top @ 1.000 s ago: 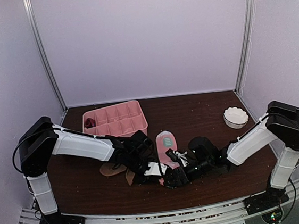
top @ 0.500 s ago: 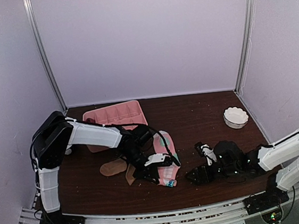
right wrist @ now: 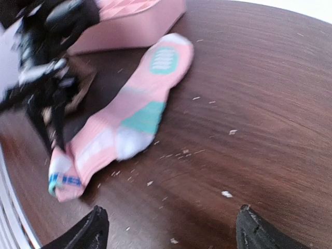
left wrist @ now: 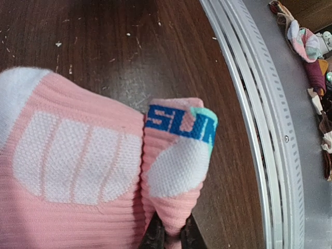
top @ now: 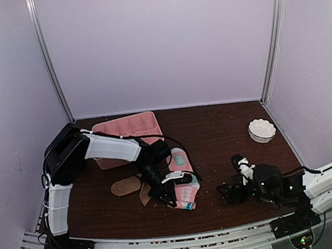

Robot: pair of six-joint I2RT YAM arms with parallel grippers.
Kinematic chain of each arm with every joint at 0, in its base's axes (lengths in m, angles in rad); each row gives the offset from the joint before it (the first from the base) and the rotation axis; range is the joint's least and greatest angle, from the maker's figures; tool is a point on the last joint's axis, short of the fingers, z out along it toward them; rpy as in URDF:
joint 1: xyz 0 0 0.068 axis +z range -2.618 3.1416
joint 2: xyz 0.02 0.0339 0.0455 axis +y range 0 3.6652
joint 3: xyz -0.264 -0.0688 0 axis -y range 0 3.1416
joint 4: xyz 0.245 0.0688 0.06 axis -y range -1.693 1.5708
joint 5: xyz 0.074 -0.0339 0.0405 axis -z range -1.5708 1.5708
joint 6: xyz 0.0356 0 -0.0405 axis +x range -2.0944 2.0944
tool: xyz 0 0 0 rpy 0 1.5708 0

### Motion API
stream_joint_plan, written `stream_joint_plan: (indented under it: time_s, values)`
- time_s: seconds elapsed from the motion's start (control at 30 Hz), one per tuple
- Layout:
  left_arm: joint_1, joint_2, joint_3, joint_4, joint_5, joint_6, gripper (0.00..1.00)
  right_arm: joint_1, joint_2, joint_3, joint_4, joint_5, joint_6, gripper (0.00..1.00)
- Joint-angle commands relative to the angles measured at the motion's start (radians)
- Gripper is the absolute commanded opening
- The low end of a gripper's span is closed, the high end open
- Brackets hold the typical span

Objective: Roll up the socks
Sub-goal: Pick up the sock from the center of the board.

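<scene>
- Pink socks (top: 181, 158) lie near the middle of the worktop (top: 226, 130). They run from just beside the pink tray (top: 128, 131) toward the front edge. Their near end is folded over, with blue lettering showing on the cuff.
- Left gripper (top: 166, 194) is closed tight on that folded pink fabric. In the wrist view its fingertips (left wrist: 155, 236) pinch the fold between them.
- Right gripper (top: 235, 191) sits low over the worktop toward the front right, well apart from the socks. Its fingers (right wrist: 88, 228) are spread wide with nothing between them.
- Tan socks (top: 125, 186) lie flat just left of the left gripper, partly under its arm.
- White bowl (top: 261, 130) stands near the right edge.
</scene>
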Motion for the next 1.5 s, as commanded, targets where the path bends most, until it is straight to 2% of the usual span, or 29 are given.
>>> stream_joint_plan:
  time_s: [0.0,0.17,0.27,0.43,0.53,0.7,1.2,1.47]
  values:
    - [0.012,0.088,0.018,-0.114,-0.043,-0.014,0.02,0.155,0.117,0.077,0.052,-0.003,-0.288,0.81]
    - [0.019,0.107,0.040,-0.148,-0.009,-0.006,0.02,0.309,0.310,0.201,0.058,0.019,-0.481,0.73]
    - [0.019,0.118,0.048,-0.163,-0.016,0.004,0.03,0.357,0.424,0.298,0.027,0.055,-0.588,0.66]
    - [0.020,0.127,0.051,-0.163,-0.043,0.009,0.02,0.377,0.576,0.430,-0.019,0.132,-0.721,0.44]
    - [0.021,0.129,0.052,-0.163,-0.046,0.011,0.02,0.375,0.608,0.462,-0.013,0.138,-0.769,0.39]
    - [0.021,0.132,0.053,-0.164,-0.045,0.017,0.03,0.364,0.660,0.497,-0.048,0.098,-0.809,0.34]
    - [0.021,0.135,0.068,-0.197,-0.051,0.057,0.04,0.293,0.728,0.500,-0.064,0.049,-0.783,0.27]
    - [0.021,0.151,0.104,-0.221,-0.090,0.073,0.08,0.263,0.775,0.495,-0.087,0.003,-0.727,0.28]
